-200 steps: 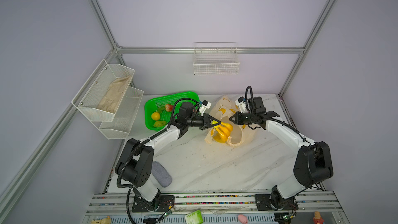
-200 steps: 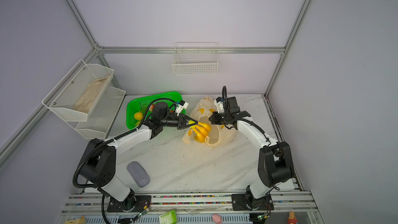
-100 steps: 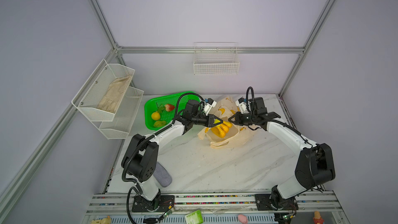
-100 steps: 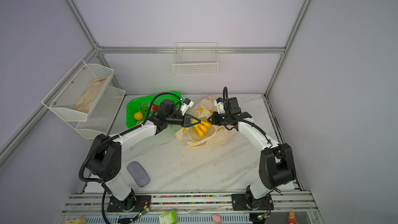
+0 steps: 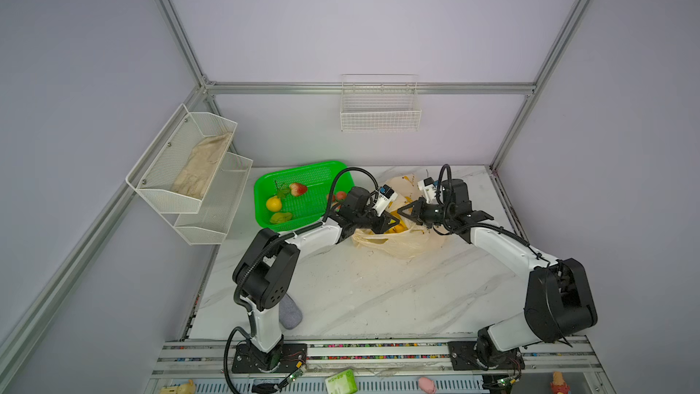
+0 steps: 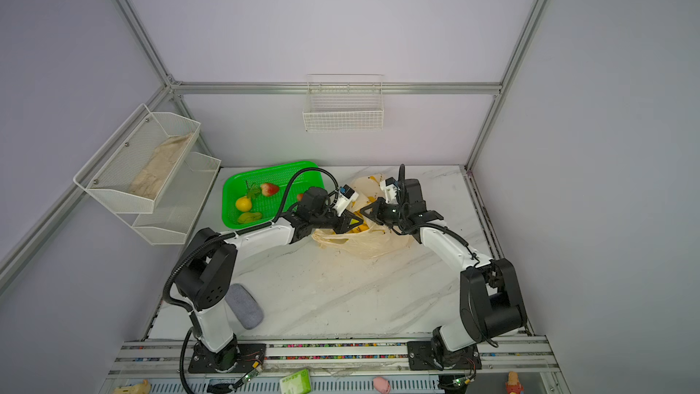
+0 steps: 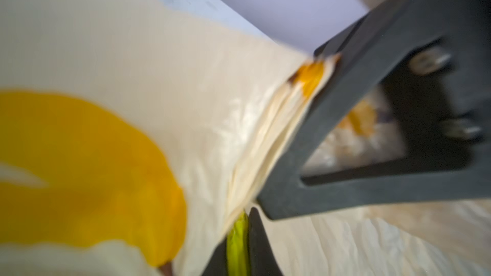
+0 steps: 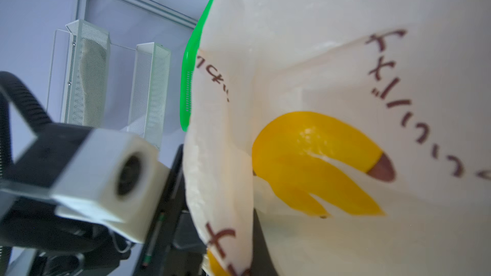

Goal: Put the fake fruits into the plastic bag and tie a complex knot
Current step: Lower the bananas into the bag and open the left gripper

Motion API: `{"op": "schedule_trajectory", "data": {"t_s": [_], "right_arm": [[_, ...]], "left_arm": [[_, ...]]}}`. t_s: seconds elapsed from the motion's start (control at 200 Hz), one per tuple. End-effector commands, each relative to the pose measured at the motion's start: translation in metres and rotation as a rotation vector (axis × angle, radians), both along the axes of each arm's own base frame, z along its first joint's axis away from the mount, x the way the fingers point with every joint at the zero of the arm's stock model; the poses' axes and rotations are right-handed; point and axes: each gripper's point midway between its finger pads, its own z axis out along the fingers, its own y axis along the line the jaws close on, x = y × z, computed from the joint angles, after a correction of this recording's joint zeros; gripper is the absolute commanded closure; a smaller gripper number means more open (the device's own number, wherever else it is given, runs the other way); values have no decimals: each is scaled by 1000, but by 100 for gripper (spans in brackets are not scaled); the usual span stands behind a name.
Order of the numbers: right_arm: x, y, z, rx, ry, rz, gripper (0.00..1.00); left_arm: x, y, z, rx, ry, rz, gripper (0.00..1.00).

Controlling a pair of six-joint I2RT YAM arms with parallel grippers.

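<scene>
The plastic bag (image 5: 401, 244) lies crumpled on the marble table right of the green basket, and its printed film fills both wrist views (image 7: 132, 75) (image 8: 318, 49). My left gripper (image 5: 390, 217) (image 7: 240, 224) is shut on the stem of a yellow banana bunch. My right gripper (image 5: 407, 214) (image 8: 247, 250) is shut on the bag's rim facing it, a short gap away. The banana bunch (image 5: 395, 226) shows in the bag's mouth between them. Other fake fruits lie in the basket: a strawberry (image 5: 298, 188), a yellow fruit (image 5: 273, 203) and a greenish one (image 5: 281, 217).
The green basket (image 5: 322, 172) stands at the back left of the table, close to my left forearm. White wire shelves (image 5: 189, 168) hang on the left wall and a wire basket (image 5: 380, 108) on the back wall. A grey pad (image 5: 289, 312) lies by the left arm's base.
Both grippers have drawn closer together over the bag, and its mouth has narrowed. My left arm's elbow has swung forward. Both stay shut, the left on the banana bunch and the right on the bag.
</scene>
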Motion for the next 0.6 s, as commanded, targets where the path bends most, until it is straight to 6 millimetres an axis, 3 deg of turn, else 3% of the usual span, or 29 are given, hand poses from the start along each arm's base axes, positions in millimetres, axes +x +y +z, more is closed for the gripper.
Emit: {"op": "schedule_trajectory", "data": {"t_s": [0.0,0.19,0.355,0.47,0.595], "right_arm": [[5,5,29,84,-53,-15,100],[14,-9,22,21,-64,-84,100],[24,-29,12,-75,-82,-136,100],[29,-38,4,-140,-87,-157,100],[33,-45,0,-169,-89,-173,100]], "left_arm": [[29,-8,35,-39,-174,55,88],[16,-2,53,-83,-180,51,58],[-10,22,78,-115,-176,71,36],[-26,44,94,-141,-155,101,25],[-42,74,107,-178,-94,177,21]]}}
